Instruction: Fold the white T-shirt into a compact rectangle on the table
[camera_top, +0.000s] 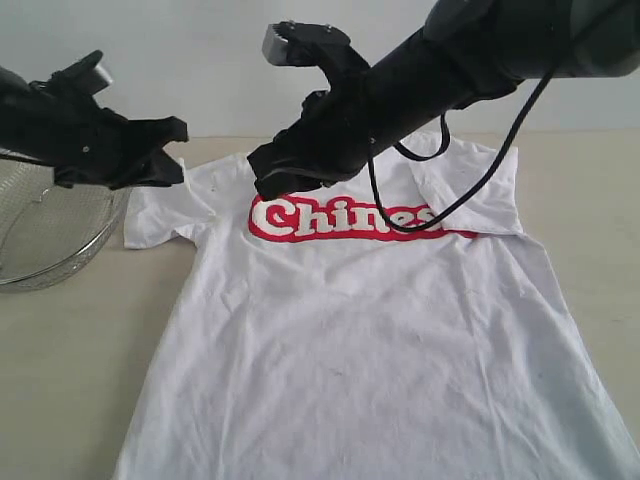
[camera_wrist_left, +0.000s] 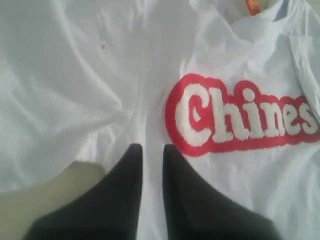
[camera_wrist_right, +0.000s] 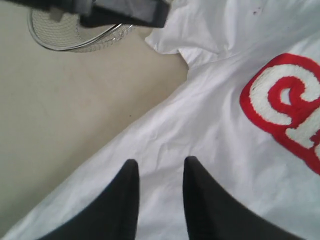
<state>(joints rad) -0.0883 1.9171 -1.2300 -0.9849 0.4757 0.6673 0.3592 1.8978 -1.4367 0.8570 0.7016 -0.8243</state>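
Clearly legible across the chest of the white T-shirt (camera_top: 350, 330), a red band (camera_top: 340, 218) carries fat white letters reading "Chines"; the rest of the word is hidden under the sleeve (camera_top: 470, 185) on the right of the exterior view, which lies folded in over the chest. A small orange tag (camera_wrist_left: 252, 6) shows at the neck, its print too blurred to read.

The shirt lies face up and mostly flat on the table (camera_top: 60, 380), collar at the far side, with its lower part running out of the exterior view. The other sleeve (camera_top: 160, 215) lies spread out, just beside a wire mesh bowl (camera_top: 50, 220). Bare tabletop opens below the bowl and along the shirt's right side.

The left gripper (camera_top: 180, 152) hangs over the spread sleeve's top edge, its fingers narrow with a slim gap and nothing seen pinched. The right gripper (camera_top: 262, 175) reaches across the middle to the start of the lettering, fingers moderately apart, empty above the cloth.
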